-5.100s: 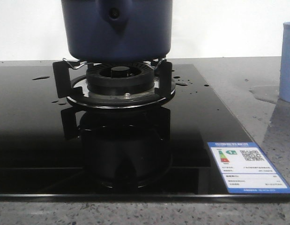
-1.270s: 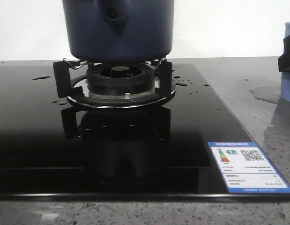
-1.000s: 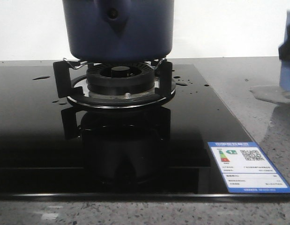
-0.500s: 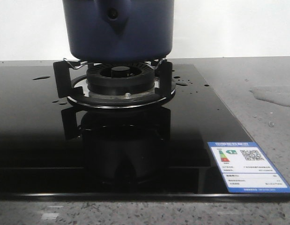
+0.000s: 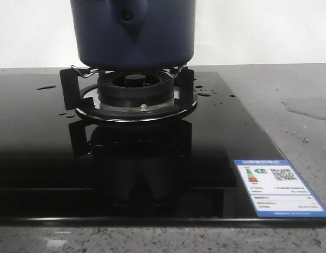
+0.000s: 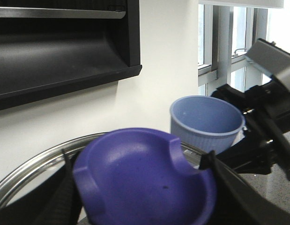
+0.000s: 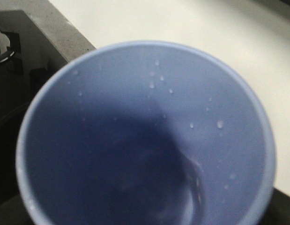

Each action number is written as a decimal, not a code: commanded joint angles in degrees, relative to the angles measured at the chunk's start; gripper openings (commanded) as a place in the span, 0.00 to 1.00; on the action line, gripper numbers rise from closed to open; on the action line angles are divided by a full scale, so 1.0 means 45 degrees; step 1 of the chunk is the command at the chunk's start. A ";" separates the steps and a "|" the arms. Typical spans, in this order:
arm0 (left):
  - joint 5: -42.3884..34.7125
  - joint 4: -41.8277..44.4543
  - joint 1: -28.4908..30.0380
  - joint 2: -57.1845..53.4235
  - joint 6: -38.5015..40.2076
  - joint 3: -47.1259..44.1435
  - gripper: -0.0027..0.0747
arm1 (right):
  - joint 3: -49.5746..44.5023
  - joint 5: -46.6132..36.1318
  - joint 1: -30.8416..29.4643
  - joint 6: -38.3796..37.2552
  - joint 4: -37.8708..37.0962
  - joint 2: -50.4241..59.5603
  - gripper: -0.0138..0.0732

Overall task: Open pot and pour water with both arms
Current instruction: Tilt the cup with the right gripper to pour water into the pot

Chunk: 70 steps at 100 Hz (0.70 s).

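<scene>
The dark navy pot (image 5: 132, 34) stands on the burner (image 5: 134, 87), its pointed handle mount (image 5: 128, 18) facing me; its top is out of view. Water shows as droplets (image 5: 204, 94) on the hob and a wet patch (image 5: 307, 108) on the counter at the right. My left gripper (image 6: 140, 187) is shut on the purple-blue lid knob (image 6: 145, 178), the lid's metal rim (image 6: 32, 171) around it. My right gripper (image 6: 262, 136) holds the pale-blue cup (image 6: 205, 122) just beyond the lid. The cup (image 7: 145, 136) fills the right wrist view, droplets inside, and hides the fingers.
The black glass hob (image 5: 36, 158) carries an energy label (image 5: 278, 188) at its front right corner. Grey stone counter lies to the right. In the left wrist view a dark range hood (image 6: 55, 47) hangs on the white wall and a window (image 6: 229, 37) is behind the cup.
The pale-blue cup at the right edge was gripped by the right gripper and lifted out of the front view, leaving the wet patch bare. The pot has not moved.
</scene>
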State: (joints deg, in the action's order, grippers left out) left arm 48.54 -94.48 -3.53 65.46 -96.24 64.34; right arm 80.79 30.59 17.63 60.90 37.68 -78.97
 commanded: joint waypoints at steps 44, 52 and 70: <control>0.0103 -0.1267 -0.0008 -0.0333 0.0158 0.0374 0.40 | 0.1475 -0.2095 0.1646 0.0180 -0.4380 -0.1300 0.51; 0.0103 -0.1267 -0.0008 -0.0333 0.0158 0.0374 0.40 | 0.1475 -0.2413 0.1643 0.0180 -0.4618 -0.1463 0.51; 0.0087 -0.1267 -0.0008 -0.0333 0.0158 0.0374 0.40 | 0.1475 -0.2782 0.1643 0.0180 -0.5824 -0.1658 0.51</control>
State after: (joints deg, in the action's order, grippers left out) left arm 48.54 -94.60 -3.53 65.46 -96.20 64.34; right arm 84.96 24.67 25.06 61.17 14.34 -88.61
